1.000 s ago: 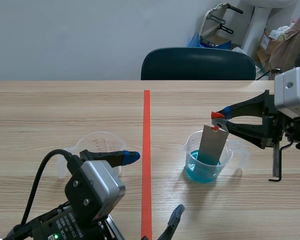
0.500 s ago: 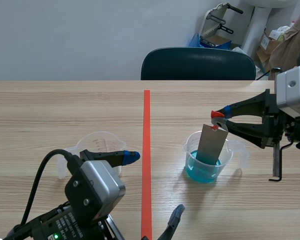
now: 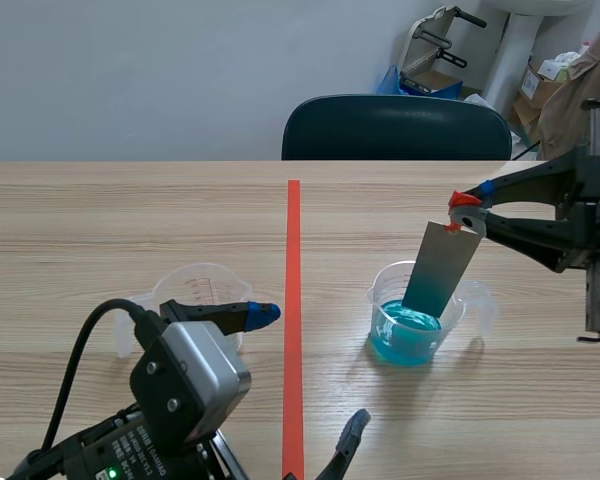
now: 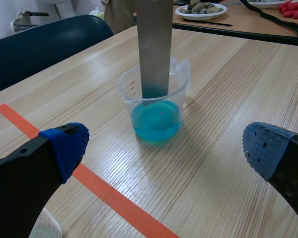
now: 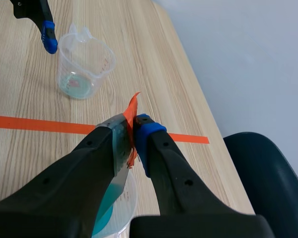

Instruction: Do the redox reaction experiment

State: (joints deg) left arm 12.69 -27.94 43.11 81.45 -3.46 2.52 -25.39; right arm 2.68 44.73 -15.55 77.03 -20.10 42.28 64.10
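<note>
The metal strip (image 4: 154,49) loses its upper end at the picture's edge in the left wrist view. In the right wrist view, the right pincer (image 5: 132,134) hides much of the blue cup (image 5: 120,206). In the scene view, at 9 o'clock of that cup, the clear cup (image 3: 195,283) sits partly behind the left arm (image 3: 185,380).

Light wooden table (image 3: 100,220), grain running side to side. Bears an orange-red tape line (image 3: 293,300) down the middle, from the near edge toward the far side. Carries two clear plastic measuring cups, both upright and well apart. Right of the line, the blue-liquid cup (image 3: 410,335), spout and handle at its rim. Left of the line, the near-empty cup (image 3: 200,285), printed scale on its wall.
</note>
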